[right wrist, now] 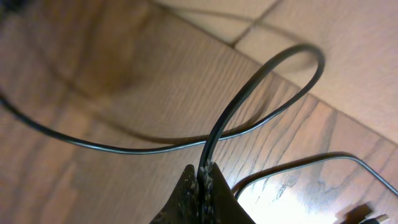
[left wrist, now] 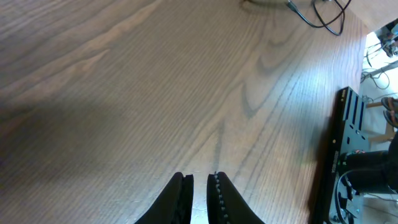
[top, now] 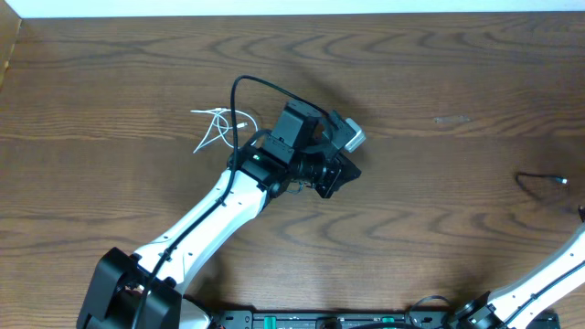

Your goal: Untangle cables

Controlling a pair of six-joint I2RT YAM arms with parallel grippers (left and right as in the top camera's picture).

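Mostly cut off overhead, right gripper (right wrist: 203, 169) pinches looped black cable (right wrist: 212, 144); left gripper (left wrist: 199, 186) nearly pressed together, empty; white cable (top: 217, 128) lies tangled.

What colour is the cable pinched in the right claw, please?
Black cable, clearest in the right wrist view.

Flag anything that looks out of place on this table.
The black cable sits at the far right edge of the table, pinched in the shut right end effector, and in the right wrist view its raised loop stands in front of the pale board at the edge. The white cable lies apart, by the left arm.
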